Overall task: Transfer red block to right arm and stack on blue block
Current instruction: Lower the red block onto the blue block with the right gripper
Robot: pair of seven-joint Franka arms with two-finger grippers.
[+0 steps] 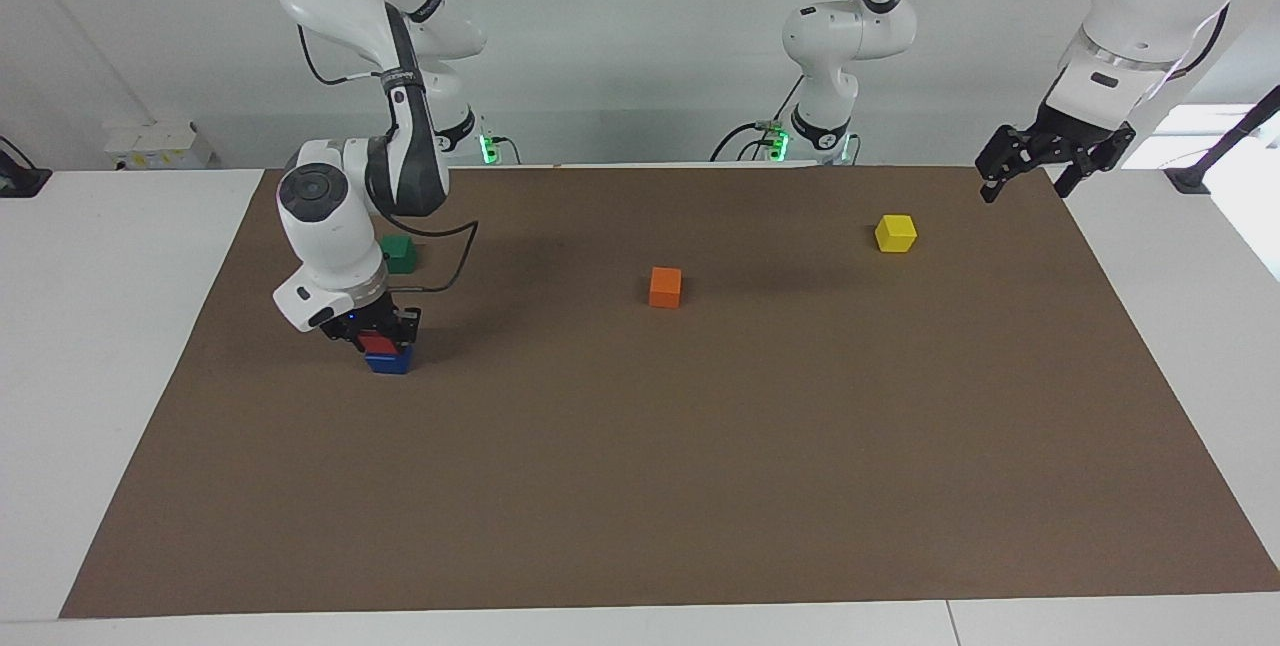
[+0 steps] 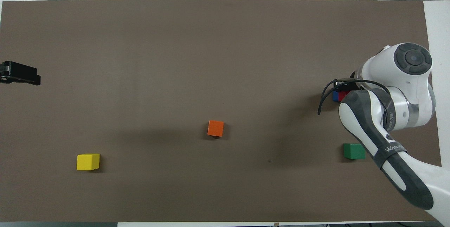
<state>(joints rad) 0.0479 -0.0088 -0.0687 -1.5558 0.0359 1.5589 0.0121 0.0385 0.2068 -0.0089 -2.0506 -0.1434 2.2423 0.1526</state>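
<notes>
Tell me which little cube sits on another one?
The red block, sitting on the blue block between the right gripper's fingers; green, orange and yellow cubes lie singly.

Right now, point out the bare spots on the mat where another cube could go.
The mat is bare across its whole stretch farther from the robots than the orange cube. Bare too between the orange and the yellow cube. It is crowded at the right arm's end: right gripper on the red block atop the blue block, green cube nearby.

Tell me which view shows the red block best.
Facing view: the red block sits on the blue block between the right gripper's fingers. Overhead, the arm hides all but a red sliver.
</notes>
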